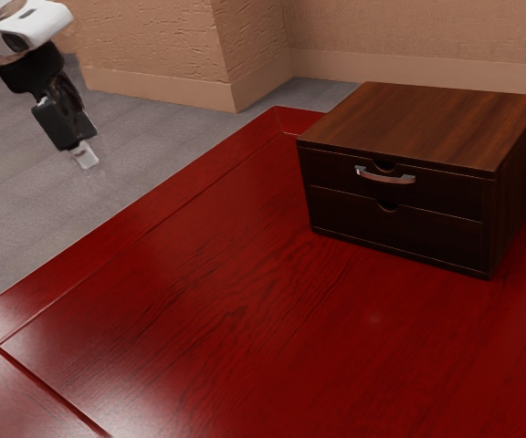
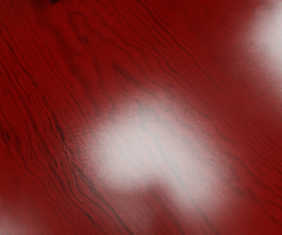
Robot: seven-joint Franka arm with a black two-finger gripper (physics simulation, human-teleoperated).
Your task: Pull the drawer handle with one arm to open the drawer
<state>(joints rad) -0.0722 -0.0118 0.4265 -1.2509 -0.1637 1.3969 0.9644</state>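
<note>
A dark wooden cabinet (image 1: 425,173) with two drawers stands on the red table (image 1: 245,310) toward the exterior view's right. Its upper drawer (image 1: 400,182) carries a curved silver handle (image 1: 384,175), and its front sits flush with the cabinet. The lower drawer (image 1: 395,228) also sits flush and has only a small notch at its top edge. My gripper (image 1: 85,155) hangs high at the exterior view's upper left, far from the handle and above the table's edge, holding nothing. Beneath my hand, the wrist view has red wood grain (image 2: 58,98) with pale glare patches.
The red table has a raised border strip (image 1: 108,246) along its left side. Grey floor (image 1: 144,137) and a tan wall (image 1: 153,46) lie beyond it. Bare tabletop stretches between my gripper and the cabinet's front.
</note>
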